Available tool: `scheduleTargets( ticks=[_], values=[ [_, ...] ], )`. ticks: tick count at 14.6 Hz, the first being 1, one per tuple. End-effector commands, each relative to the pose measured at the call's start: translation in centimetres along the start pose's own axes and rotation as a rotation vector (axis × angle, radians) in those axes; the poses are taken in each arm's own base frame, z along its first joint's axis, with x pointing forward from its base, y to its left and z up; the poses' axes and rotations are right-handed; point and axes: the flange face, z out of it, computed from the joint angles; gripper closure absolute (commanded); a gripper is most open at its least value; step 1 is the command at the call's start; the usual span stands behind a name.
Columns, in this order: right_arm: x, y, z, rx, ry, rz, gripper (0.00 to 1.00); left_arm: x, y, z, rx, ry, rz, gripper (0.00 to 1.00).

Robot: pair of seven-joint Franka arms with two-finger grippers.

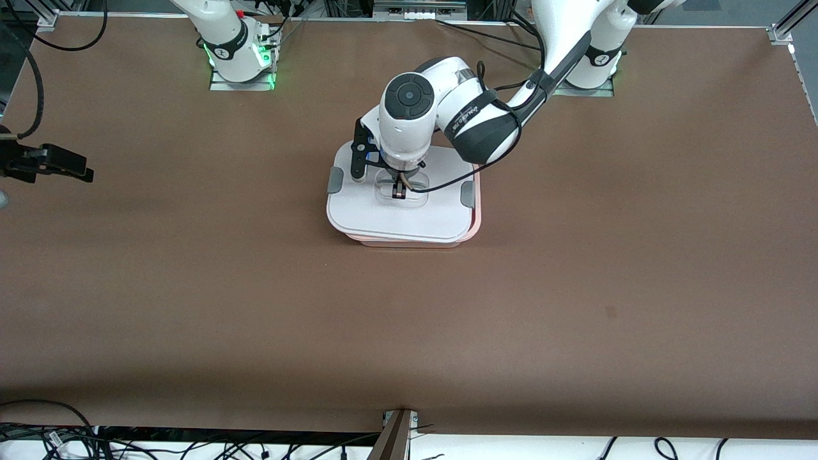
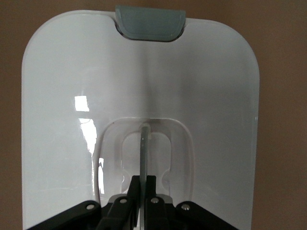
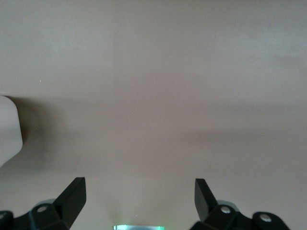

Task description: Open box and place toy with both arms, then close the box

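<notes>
The box stands in the middle of the table, its pinkish rim showing under the flat white lid along the nearer edge and at the left arm's end. Grey clips sit at both ends of the lid. My left gripper is down on the lid, shut on the clear top handle; in the left wrist view the left gripper pinches the handle's thin blade, with the lid and one clip in sight. My right gripper waits open and empty at the right arm's end of the table, and the right wrist view shows it over bare table. The toy is out of view.
The brown table is bare around the box. The arm bases stand along the edge farthest from the front camera. Cables lie past the edge nearest that camera. A white shape shows at the edge of the right wrist view.
</notes>
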Motion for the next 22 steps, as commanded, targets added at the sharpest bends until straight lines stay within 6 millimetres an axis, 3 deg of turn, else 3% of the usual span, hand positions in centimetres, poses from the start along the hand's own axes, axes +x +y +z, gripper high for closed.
scheduleTargets(
  ticks=[1, 4, 10, 14, 17, 22],
  values=[
    [-1.8, -0.8, 0.0, 0.009, -0.03, -0.006, 0.0, -0.4, -0.6, -0.6, 0.009, 0.006, -0.015, 1.0],
    [-1.9, -1.1, -0.1, -0.01, -0.033, -0.012, 0.0, -0.8, -1.0, -0.5, 0.011, 0.003, -0.04, 1.0],
    [-4.1, -1.3, -0.7, -0.004, -0.1, -0.006, 0.0, -1.3, -0.6, 0.8, -0.015, -0.027, -0.042, 1.0],
    [-3.8, -2.5, -0.4, -0.008, -0.108, -0.03, 0.0, -1.6, -0.7, 1.1, -0.024, -0.037, -0.045, 1.0],
    [-3.1, -2.4, 0.1, -0.017, -0.108, -0.031, 0.0, -2.7, -1.0, 1.1, -0.041, -0.06, -0.056, 1.0],
    [-2.6, -2.3, 0.3, -0.018, -0.09, -0.03, 0.0, -2.3, -0.7, 1.6, -0.043, -0.061, -0.05, 1.0]
  ],
)
